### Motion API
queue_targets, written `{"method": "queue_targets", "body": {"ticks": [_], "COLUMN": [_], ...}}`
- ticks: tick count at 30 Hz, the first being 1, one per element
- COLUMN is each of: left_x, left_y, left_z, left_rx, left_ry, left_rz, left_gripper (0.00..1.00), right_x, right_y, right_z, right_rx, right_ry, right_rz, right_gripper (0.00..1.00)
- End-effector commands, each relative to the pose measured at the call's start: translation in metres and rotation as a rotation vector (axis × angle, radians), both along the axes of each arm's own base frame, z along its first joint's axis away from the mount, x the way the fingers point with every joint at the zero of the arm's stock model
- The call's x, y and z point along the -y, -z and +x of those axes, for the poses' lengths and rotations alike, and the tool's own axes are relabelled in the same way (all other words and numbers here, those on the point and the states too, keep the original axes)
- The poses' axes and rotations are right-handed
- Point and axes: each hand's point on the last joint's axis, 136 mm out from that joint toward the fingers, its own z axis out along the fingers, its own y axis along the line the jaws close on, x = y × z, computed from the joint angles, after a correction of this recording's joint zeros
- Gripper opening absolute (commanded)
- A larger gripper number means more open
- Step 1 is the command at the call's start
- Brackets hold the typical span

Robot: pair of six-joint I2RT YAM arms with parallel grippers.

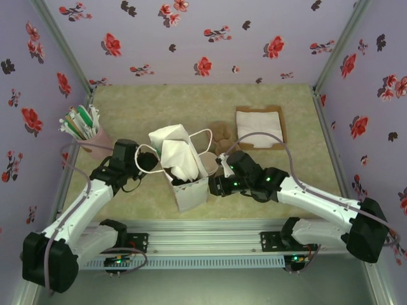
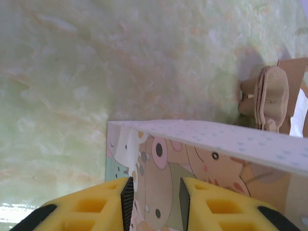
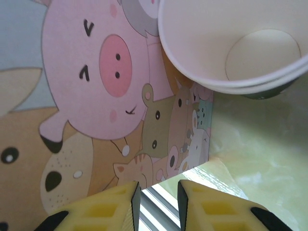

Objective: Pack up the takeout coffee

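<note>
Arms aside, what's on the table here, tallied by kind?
Printed paper bag: 1
Pink cup of straws: 1
Cardboard tray of napkins: 1
Brown pulp stack: 1
Lidless paper cup: 1 (a second rim hints at another nested inside)
Total: 5

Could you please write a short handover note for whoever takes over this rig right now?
Left end effector: fingers narrowly apart at the left side of the gift bag; I cannot tell if it grips.
Right end effector: open, empty, by the bag's right side, near an unlidded cup.
Bag: upright mid-table, white paper sticking out.
Done: unclear; a dark shape under the paper may be the takeout coffee.
Left: confirm the lidded coffee is inside.
</note>
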Motion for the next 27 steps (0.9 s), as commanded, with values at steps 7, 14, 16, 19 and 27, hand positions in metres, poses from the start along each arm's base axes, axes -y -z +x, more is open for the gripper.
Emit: {"method": "queue_targets", "body": {"ticks": [7, 14, 16, 19, 27], "left_x": [0.004, 0.009, 0.008, 0.005, -0.021], "left_y": [-0.021, -0.023, -0.023, -0.027, -0.041], "left_z": [0.039, 0.063, 0.070, 0.077, 0.063], "left_rx": [0.091, 0.108, 0.114, 0.120, 0.139], "left_ry": [0.028, 0.031, 0.030, 0.028, -0.006], "left_rz": [-0.019, -0.042, -0.041, -0.045, -0.019], "left_gripper": [0.32, 0.31, 0.32, 0.32, 0.44], "right_x": [-0.036, -0.052, -0.055, -0.054, -0.018], "right_y": [-0.023, -0.020, -0.019, -0.020, -0.035], "right_z": [0.016, 0.024, 0.026, 0.029, 0.030], "right_rx": [0.065, 0.070, 0.073, 0.082, 0.156], "right_ry": [-0.001, 0.014, 0.017, 0.029, 0.098], "right_rz": [0.072, 0.072, 0.067, 0.052, -0.018], "right_gripper": [0.29, 0.29, 0.29, 0.30, 0.37]}}
